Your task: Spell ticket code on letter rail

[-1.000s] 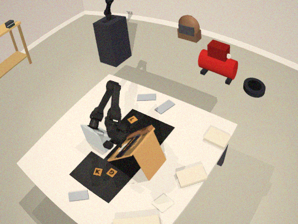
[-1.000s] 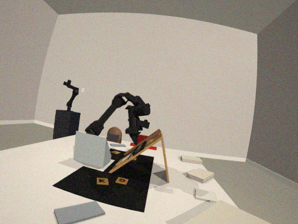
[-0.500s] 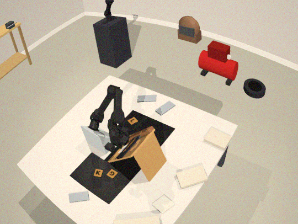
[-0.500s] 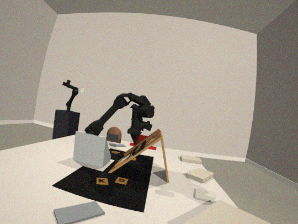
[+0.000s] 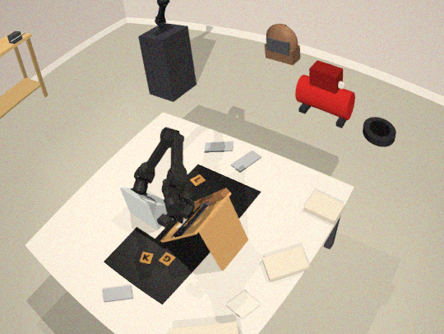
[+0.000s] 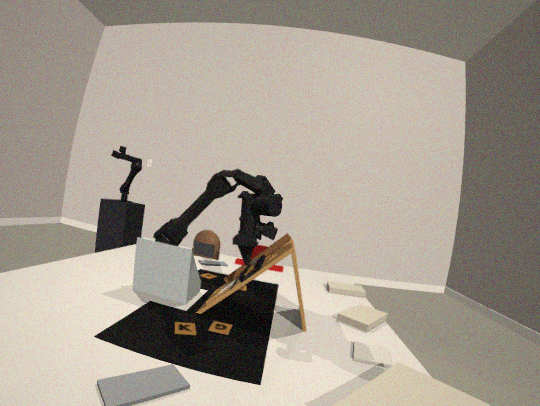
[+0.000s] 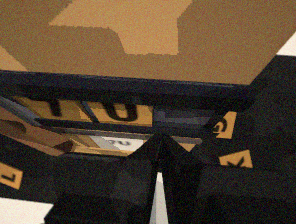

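ticket (image 7: 118, 142) print too blurred to read, half hidden behind end effector (image 7: 159, 145)

Board (image 5: 224, 230) looks matt wood; mat (image 5: 136, 263) perhaps matt rubber.

The pincer (image 5: 174, 220), shut on nothing, hangs over the sloped board (image 5: 218, 230), right at the rail (image 7: 125, 87). The rail's stretch beside tile U (image 7: 120, 112) is free. Tiles K (image 5: 145, 257) and G (image 5: 166, 258) lie unobstructed on the mat (image 5: 136, 271).
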`<action>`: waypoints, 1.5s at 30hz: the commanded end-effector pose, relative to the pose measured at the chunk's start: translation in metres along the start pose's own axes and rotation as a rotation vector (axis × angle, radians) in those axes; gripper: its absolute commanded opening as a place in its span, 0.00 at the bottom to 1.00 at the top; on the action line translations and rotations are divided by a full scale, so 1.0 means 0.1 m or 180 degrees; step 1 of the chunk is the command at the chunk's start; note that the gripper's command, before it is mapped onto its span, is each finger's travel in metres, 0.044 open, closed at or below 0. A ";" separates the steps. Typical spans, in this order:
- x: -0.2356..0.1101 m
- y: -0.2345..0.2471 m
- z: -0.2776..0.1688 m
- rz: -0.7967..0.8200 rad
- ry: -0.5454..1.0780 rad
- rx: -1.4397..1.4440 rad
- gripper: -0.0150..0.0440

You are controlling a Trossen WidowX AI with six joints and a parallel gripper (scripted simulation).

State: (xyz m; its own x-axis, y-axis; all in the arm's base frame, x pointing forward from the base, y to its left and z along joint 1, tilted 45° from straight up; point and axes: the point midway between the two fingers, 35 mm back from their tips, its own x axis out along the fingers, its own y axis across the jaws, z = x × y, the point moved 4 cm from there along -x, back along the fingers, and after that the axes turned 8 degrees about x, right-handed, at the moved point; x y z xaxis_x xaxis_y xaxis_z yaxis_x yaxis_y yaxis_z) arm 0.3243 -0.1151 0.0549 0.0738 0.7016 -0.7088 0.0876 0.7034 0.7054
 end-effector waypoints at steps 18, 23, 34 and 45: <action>0.05 0.02 0.11 -0.0001 -0.0027 -0.0009 0.25; 0.06 0.02 0.13 -0.0001 -0.0027 -0.0010 0.25; 0.10 0.03 0.16 0.0000 -0.0028 -0.0010 0.25; 0.12 0.04 0.17 0.0000 -0.0028 -0.0010 0.25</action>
State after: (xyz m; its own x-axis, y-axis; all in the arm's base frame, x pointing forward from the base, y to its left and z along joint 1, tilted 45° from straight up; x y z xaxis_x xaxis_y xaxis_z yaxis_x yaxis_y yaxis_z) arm 0.3412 -0.1059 0.0475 0.0767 0.7004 -0.7096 0.0846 0.7045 0.7046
